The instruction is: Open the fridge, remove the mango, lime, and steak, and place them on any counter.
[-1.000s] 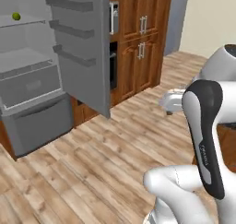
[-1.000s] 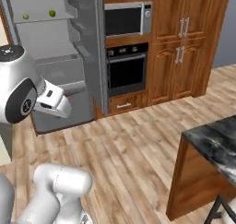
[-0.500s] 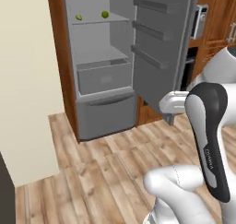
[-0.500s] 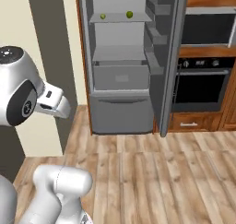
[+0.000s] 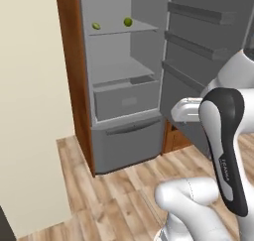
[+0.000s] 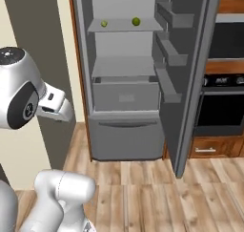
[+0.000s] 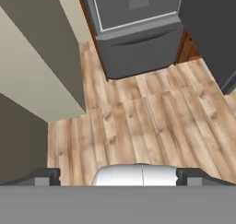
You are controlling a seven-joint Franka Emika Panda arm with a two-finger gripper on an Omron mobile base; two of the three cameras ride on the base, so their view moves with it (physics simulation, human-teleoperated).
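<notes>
The fridge (image 5: 126, 86) stands open, its door (image 6: 190, 73) swung wide to the right with empty door racks showing. On the upper shelf (image 6: 126, 26) lie two fruits: the mango (image 5: 96, 26) near the shelf's left edge and the lime (image 5: 128, 22) toward its middle, well apart from each other. Below are a bare lower shelf and a closed drawer (image 6: 126, 96). The steak cannot be made out. The gripper (image 7: 120, 176) hangs over the wooden floor (image 7: 138, 117) short of the fridge, its fingers spread wide with nothing between them.
</notes>
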